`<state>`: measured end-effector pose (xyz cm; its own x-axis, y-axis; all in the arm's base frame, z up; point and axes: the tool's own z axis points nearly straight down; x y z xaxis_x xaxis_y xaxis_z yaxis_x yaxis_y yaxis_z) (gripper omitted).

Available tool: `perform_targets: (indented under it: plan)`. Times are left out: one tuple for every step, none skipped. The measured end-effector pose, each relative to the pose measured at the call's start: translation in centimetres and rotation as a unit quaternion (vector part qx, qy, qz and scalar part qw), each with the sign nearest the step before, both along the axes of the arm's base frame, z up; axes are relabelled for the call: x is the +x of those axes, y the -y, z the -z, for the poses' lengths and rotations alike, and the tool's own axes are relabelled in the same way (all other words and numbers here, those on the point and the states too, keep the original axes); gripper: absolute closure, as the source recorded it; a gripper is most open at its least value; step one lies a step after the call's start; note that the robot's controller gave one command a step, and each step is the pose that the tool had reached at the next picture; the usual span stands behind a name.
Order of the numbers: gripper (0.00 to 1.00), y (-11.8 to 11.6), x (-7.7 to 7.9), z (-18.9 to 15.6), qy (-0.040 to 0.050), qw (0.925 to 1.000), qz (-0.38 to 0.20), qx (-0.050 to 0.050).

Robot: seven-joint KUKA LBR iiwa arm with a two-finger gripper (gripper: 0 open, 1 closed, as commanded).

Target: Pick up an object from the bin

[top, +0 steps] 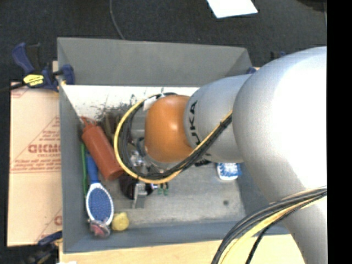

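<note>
My gripper is low in the middle-left of the bin, mostly hidden under the arm's orange cover; only dark and grey parts of it poke out below. Just to its left lies a red-orange bottle-shaped thing, slanting from the back left toward the gripper. In front of that lies a blue oval brush with a blue handle. A small yellow ball rests near the front wall, left of and below the gripper.
A thin green stick runs along the left wall. A blue and white thing peeks out under the arm at the right. The arm covers the back and right of the bin.
</note>
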<state>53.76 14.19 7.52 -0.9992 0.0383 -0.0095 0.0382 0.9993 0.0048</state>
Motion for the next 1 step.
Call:
perform_targets:
  plan:
    - [1.0,0.73,0.31,0.35,0.0005,0.999,-0.045,-0.001]
